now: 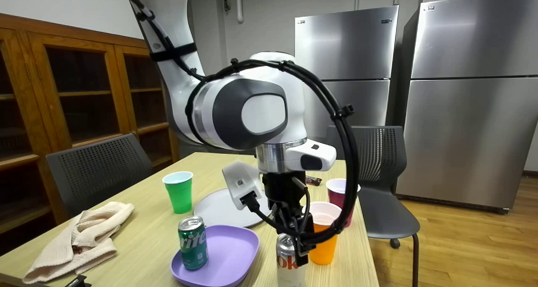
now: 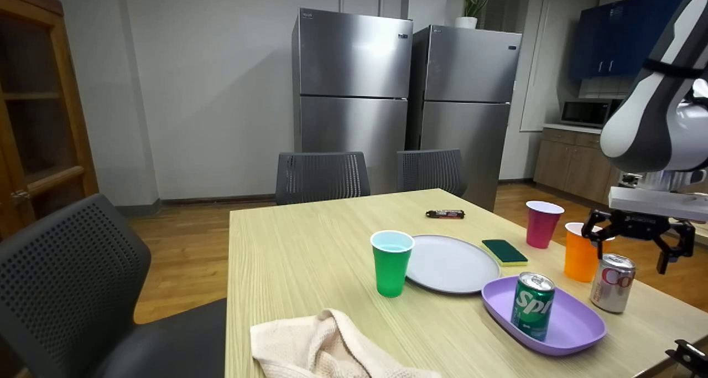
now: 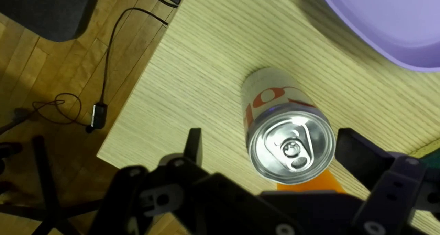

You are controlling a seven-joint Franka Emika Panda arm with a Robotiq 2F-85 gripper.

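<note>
A silver Coke can [image 3: 292, 145] stands upright on the wooden table, and it also shows in both exterior views [image 1: 290, 274] [image 2: 612, 286]. My gripper [image 3: 270, 131] is open and empty, pointing down at the can's top. In the wrist view the can lies between the fingers, closer to the right finger, with a wide gap on the left. In an exterior view the gripper [image 2: 631, 262] is at the height of the can's top. An orange cup [image 2: 581, 259] stands beside the can. A purple tray [image 2: 575, 331] with a green Sprite can [image 2: 532, 306] is nearby.
A magenta cup [image 2: 543, 226], a green sponge [image 2: 504, 252], a grey plate [image 2: 453, 264], a green cup [image 2: 391, 267] and a dark wrapped bar [image 2: 445, 214] are on the table. A beige cloth [image 2: 326, 347] lies near the side. Chairs [image 2: 323, 176] surround the table.
</note>
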